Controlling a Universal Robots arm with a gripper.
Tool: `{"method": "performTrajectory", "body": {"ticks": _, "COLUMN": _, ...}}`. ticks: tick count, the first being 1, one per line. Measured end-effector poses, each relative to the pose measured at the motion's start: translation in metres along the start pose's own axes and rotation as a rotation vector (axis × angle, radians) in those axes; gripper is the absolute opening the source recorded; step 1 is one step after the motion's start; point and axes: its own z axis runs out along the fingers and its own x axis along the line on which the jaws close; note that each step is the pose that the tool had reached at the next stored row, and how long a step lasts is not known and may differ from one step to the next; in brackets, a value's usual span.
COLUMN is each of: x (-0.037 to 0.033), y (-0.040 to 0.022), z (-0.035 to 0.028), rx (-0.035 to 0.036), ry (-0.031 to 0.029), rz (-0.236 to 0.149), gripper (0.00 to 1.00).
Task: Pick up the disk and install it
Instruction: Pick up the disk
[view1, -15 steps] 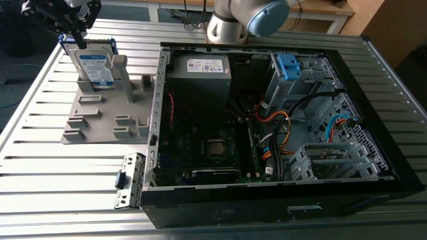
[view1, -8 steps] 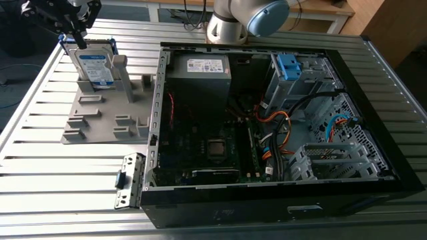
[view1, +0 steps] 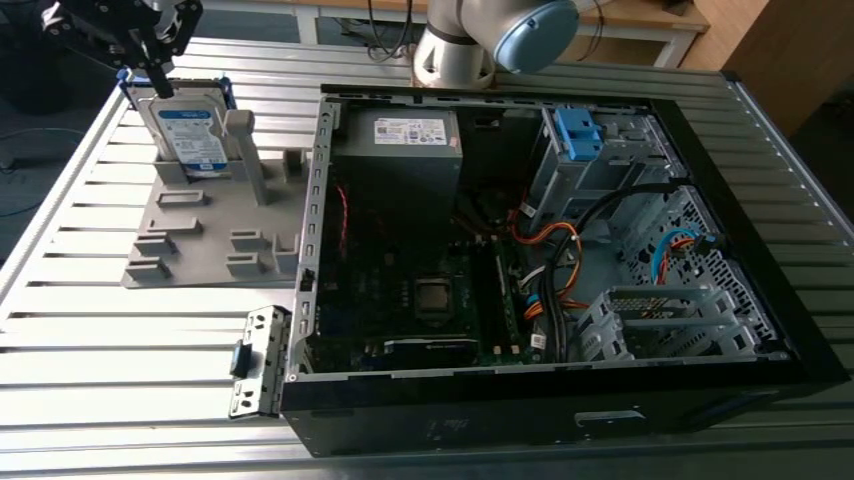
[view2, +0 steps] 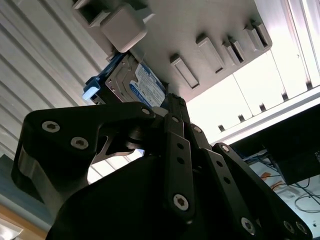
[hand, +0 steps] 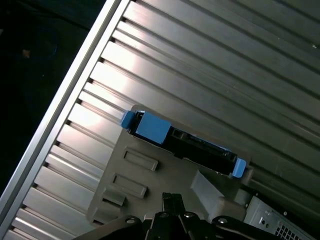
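Gripper (view1: 158, 84) fingers drawn together at the tips, nothing clamped between them; seen in the first wrist view (view2: 171, 99) (hand: 172, 201) as one narrow dark point. It hangs just above the grey stand (view1: 200, 230), over the stand's far end, close to the top edge of the disk (view1: 187, 135); contact with that edge can't be judged. Disk stands upright on its edge in a slot at the far end of the stand, label facing the stand's near end, blue rail frame wrapped around its sides. In the first wrist view the disk (hand: 200, 150) shows edge-on, with blue tabs at both ends. In the second wrist view its label (view2: 145, 85) peeks out past the linkage. Stand lies flat on the slatted metal table (view1: 134, 330); its other slots and blocks are bare. Just beside the stand, toward the exterior view's right, sits the open computer case (view1: 767, 230), side panel off. Inside it, nearest the stand, is a grey metal box (view1: 414, 160) with a white sticker. Farther from the stand is a blue bracket (view1: 577, 130) in the drive cage. Arm base (view1: 461, 50) rises beyond the case.
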Motion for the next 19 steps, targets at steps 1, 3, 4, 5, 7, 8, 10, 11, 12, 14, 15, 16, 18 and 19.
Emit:
{"method": "performTrajectory", "body": {"ticks": 1, "x": 0.0, "y": 0.0, "z": 0.0, "rx": -0.0002, "ry": 0.0002, "rz": -0.007, "gripper": 0.11}}
{"method": "performTrajectory", "body": {"ticks": 3, "x": 0.0, "y": 0.0, "z": 0.0, "rx": -0.0006, "ry": 0.0005, "rz": -0.022, "gripper": 0.11}}
{"method": "performTrajectory", "body": {"ticks": 4, "x": 0.0, "y": 0.0, "z": 0.0, "rx": -0.0008, "ry": 0.0006, "rz": -0.029, "gripper": 0.11}}
{"method": "performTrajectory", "body": {"ticks": 5, "x": 0.0, "y": 0.0, "z": 0.0, "rx": -0.001, "ry": 0.0009, "rz": -0.036, "gripper": 0.11}}
{"method": "performTrajectory", "body": {"ticks": 7, "x": 0.0, "y": 0.0, "z": 0.0, "rx": -0.0013, "ry": 0.0012, "rz": -0.051, "gripper": 0.11}}
{"method": "performTrajectory", "body": {"ticks": 8, "x": 0.0, "y": 0.0, "z": 0.0, "rx": -0.0015, "ry": 0.0014, "rz": -0.058, "gripper": 0.11}}
{"method": "performTrajectory", "body": {"ticks": 10, "x": 0.0, "y": 0.0, "z": 0.0, "rx": -0.0019, "ry": 0.0017, "rz": -0.071, "gripper": 0.11}}
{"method": "performTrajectory", "body": {"ticks": 11, "x": 0.0, "y": 0.0, "z": 0.0, "rx": -0.0021, "ry": 0.0018, "rz": -0.078, "gripper": 0.11}}
{"method": "performTrajectory", "body": {"ticks": 12, "x": 0.0, "y": 0.0, "z": 0.0, "rx": -0.0023, "ry": 0.002, "rz": -0.085, "gripper": 0.11}}
{"method": "performTrajectory", "body": {"ticks": 14, "x": 0.0, "y": 0.0, "z": 0.0, "rx": -0.0026, "ry": 0.0023, "rz": -0.1, "gripper": 0.11}}
{"method": "performTrajectory", "body": {"ticks": 15, "x": 0.0, "y": 0.0, "z": 0.0, "rx": -0.0028, "ry": 0.0025, "rz": -0.106, "gripper": 0.11}}
{"method": "performTrajectory", "body": {"ticks": 16, "x": 0.0, "y": 0.0, "z": 0.0, "rx": -0.003, "ry": 0.0026, "rz": -0.113, "gripper": 0.11}}
{"method": "performTrajectory", "body": {"ticks": 18, "x": 0.0, "y": 0.0, "z": 0.0, "rx": -0.0033, "ry": 0.0029, "rz": -0.127, "gripper": 0.11}}
{"method": "performTrajectory", "body": {"ticks": 19, "x": 0.0, "y": 0.0, "z": 0.0, "rx": -0.0035, "ry": 0.0031, "rz": -0.133, "gripper": 0.11}}
